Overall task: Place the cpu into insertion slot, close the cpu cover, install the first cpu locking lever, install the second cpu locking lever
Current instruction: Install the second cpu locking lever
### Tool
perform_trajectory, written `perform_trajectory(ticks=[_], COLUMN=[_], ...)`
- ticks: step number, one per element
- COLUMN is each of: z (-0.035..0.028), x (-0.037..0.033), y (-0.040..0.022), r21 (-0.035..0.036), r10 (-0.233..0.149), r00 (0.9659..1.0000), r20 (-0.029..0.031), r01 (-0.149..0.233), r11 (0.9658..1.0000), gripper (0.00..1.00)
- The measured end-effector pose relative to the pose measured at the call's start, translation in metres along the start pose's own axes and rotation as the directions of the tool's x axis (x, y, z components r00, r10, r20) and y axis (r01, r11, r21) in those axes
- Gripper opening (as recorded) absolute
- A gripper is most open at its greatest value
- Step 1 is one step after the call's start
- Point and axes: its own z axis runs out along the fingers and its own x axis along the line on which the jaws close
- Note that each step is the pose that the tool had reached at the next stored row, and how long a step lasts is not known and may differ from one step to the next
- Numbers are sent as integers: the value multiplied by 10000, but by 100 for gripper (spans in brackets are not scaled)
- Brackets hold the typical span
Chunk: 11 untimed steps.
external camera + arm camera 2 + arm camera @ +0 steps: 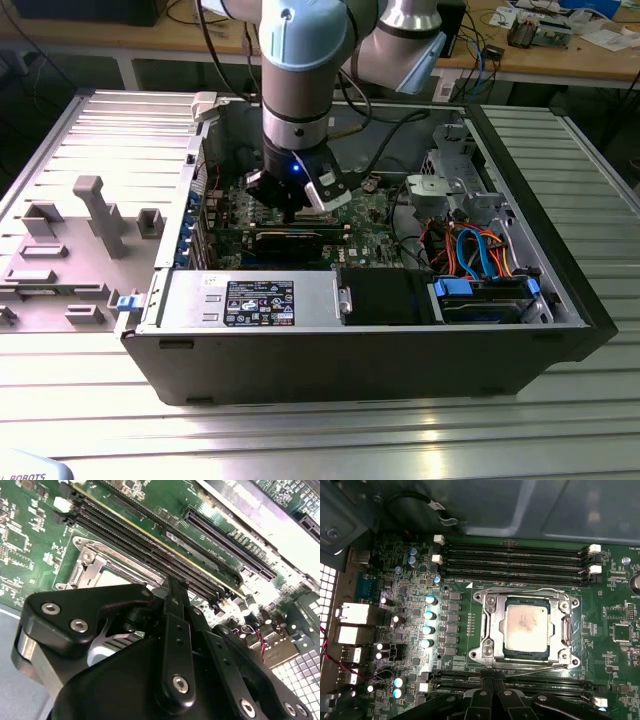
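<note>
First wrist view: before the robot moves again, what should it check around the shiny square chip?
1. Silvery-bronze square metal cover frame lies down flat: ok.
2. Silvery-grey flat square chip sits level inside the frame's window: ok.
3. Thin metal wire lever on the gripper's side is latched: cannot tell.
4. Thin metal wire lever on the far side, by the long black memory slots is latched: cannot tell.
5. Black gripper has its fingertips together, right by the near lever's end: ok.
6. Gripper actually holds that lever: cannot tell.
</note>
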Motion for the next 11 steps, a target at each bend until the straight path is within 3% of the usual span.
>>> perform_trajectory(ticks=[2,6,11], z=[36,44,61], x=[28,32,64], y=[-4,-5,-5], r21=[-5,-9,-75], r10=[1,5,3], r00=[10000,10000,10000], r20=[-9,-31,-26], r01=[-1,-5,-3], r11=[10000,10000,10000], gripper=[11,11,11])
